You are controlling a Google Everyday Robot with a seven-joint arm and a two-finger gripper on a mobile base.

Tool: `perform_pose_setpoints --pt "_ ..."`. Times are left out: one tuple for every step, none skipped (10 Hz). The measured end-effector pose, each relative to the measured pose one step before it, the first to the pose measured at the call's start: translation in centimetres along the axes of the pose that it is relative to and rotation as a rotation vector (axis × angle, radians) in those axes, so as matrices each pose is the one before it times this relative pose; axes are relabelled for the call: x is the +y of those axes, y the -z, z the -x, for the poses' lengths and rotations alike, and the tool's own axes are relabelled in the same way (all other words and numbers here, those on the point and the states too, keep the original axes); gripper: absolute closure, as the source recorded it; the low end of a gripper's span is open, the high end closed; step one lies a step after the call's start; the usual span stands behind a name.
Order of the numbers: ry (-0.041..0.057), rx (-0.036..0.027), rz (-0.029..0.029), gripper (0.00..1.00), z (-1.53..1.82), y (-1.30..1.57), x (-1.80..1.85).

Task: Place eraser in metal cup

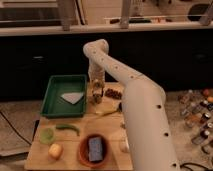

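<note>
My gripper (96,94) hangs down from the white arm (135,100) at the back middle of the wooden table (35,157), just right of the green tray (56,107). A small dark shape right under the gripper (96,100) may be the metal cup; the gripper covers most of it. The eraser does not show; it is hidden or out of view.
A pale sheet (73,97) lies in the green tray. A brown bowl (82,156) holds a blue sponge (95,148). A small green cup (46,135), a yellow lump (55,150), a green pod (68,128) and dark pieces (114,93) lie around. Bottles (200,112) stand at the right.
</note>
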Motion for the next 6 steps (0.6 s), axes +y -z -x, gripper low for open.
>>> perform_pose_setpoints --pt "-0.00567 -0.00836 -0.00108 0.69 0.044 -0.271 0.19" --pt "-0.00674 -0.0053 -0.00116 0.58 -0.017 -0.159 0.258" --pt "-0.00577 -0.00402 -0.00076 0.49 -0.015 -0.143 0.187" --pt "-0.00503 -0.00336 -0.00195 0.41 -0.031 -0.088 0.16" --pt "-0.0066 -0.00343 -0.00128 0.29 -0.054 -0.1 0.295" --pt "-0.00262 -0.00191 -0.00205 0.22 -0.012 0.053 0.139"
